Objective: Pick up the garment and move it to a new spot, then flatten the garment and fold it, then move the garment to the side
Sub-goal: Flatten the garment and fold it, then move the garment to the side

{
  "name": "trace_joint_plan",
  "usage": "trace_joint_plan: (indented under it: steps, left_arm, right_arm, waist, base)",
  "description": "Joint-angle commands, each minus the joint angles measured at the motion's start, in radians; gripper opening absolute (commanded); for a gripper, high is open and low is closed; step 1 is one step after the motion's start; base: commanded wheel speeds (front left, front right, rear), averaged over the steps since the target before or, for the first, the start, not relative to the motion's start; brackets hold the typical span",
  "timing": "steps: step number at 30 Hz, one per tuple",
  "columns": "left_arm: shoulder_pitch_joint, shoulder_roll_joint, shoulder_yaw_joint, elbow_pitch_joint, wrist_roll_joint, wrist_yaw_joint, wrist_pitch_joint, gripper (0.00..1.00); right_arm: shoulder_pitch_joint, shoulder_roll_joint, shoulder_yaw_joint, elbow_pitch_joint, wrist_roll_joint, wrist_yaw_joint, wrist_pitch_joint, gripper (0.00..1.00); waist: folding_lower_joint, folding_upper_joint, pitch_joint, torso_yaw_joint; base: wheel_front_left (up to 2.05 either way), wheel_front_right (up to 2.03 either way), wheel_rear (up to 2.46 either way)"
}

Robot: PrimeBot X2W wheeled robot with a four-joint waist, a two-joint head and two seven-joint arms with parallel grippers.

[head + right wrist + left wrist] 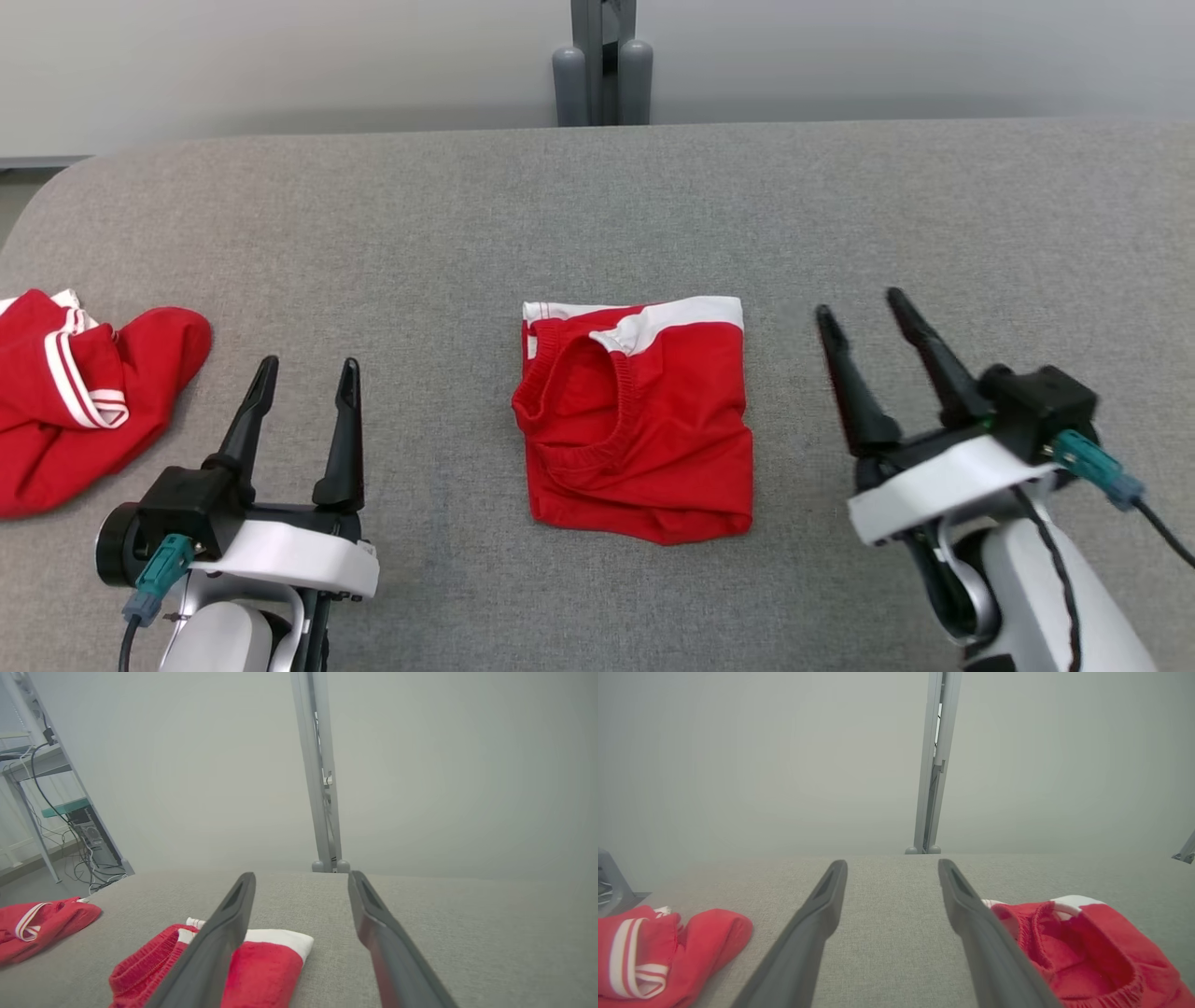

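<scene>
A red garment (644,429) with white trim lies folded into a rough square at the middle of the grey table (597,205). It also shows at the lower right of the left wrist view, garment (1092,956), and at the lower left of the right wrist view, garment (261,970). My left gripper (311,378) hovers open to the left of it, fingers empty. To the garment's right, the right gripper (864,308) stands open and empty too. Neither touches the cloth.
A second red garment with white stripes (79,392) lies crumpled at the table's left edge. A grey post (602,61) rises behind the table's far edge. Shelving with cables (60,807) stands off to the left.
</scene>
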Motion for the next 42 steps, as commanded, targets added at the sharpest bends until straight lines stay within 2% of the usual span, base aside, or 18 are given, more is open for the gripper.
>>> trace_joint_plan:
  steps: [1,7,15,32,42]
  left_arm:
    - [0.010,0.010,0.005,-0.007,-0.001,0.008,0.002,1.00]
    - [0.037,0.020,0.008,-0.033,-0.002,0.023,0.014,1.00]
    - [0.069,0.025,0.004,-0.056,-0.008,0.041,0.044,1.00]
    - [0.058,0.037,-0.007,-0.084,-0.009,0.053,0.052,1.00]
    - [0.035,0.022,-0.028,-0.074,-0.008,0.045,0.037,1.00]
  right_arm:
    - [0.043,-0.005,-0.052,-0.034,-0.024,0.000,0.021,1.00]
    - [0.143,-0.005,-0.160,-0.104,-0.063,0.000,0.070,1.00]
    - [0.241,-0.005,-0.217,-0.152,-0.058,0.000,0.108,1.00]
    - [0.250,-0.005,-0.210,-0.185,-0.071,0.000,0.136,1.00]
    - [0.219,-0.005,-0.105,-0.137,-0.065,0.000,0.188,1.00]
  waist:
    - [0.0000,0.0000,-0.010,-0.007]
    - [0.0000,0.0000,-0.030,-0.019]
    - [0.0000,0.0000,-0.046,-0.024]
    - [0.0000,0.0000,-0.031,-0.009]
    - [0.0000,0.0000,-0.004,0.056]
  base:
    - [0.00,0.00,0.00]
    - [0.00,0.00,0.00]
    - [0.00,0.00,0.00]
    - [0.00,0.00,0.00]
    - [0.00,0.00,0.00]
